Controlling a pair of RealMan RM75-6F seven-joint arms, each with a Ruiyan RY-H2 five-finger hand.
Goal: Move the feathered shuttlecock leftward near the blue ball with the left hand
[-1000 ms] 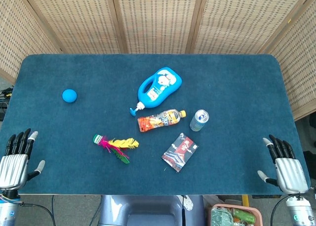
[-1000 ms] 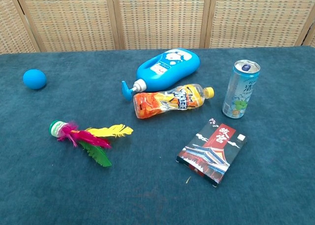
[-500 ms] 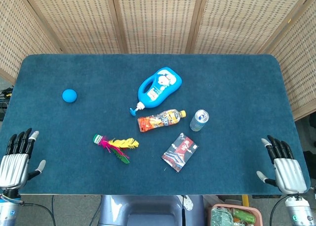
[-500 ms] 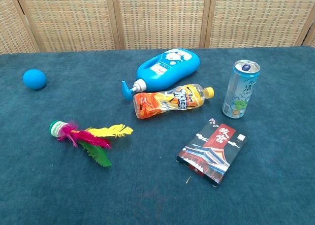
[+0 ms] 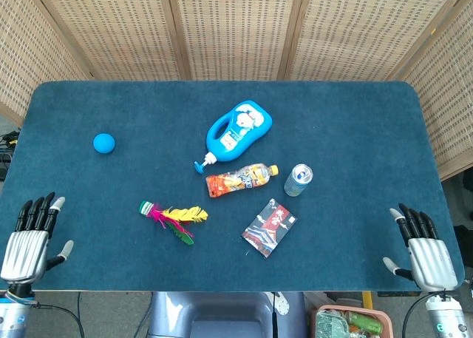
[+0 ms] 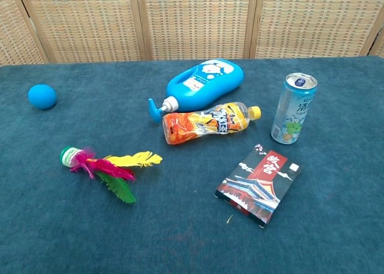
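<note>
Bare cloth between left robot hand (image 5: 28,242), shuttlecock (image 5: 172,219) and blue ball (image 5: 104,143)

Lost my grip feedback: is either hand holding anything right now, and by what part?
Nothing is held. The left hand and right hand are both open at the near table edge; the shuttlecock lies untouched on the table.

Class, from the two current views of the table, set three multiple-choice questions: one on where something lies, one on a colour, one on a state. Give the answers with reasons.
1. Where does the shuttlecock lie relative to the blue ball?
A. nearer the robot and rightward
B. touching it
C. behind it

2. What colour is the pump bottle?
A. red
B. blue
C. green

3. How is the drink can placed?
A. lying flat
B. held by a hand
C. standing upright

Answers: 1 A, carpet shows between them. 2 B, its body is blue. 3 C, its top faces up; the left hand and right hand hold nothing.
</note>
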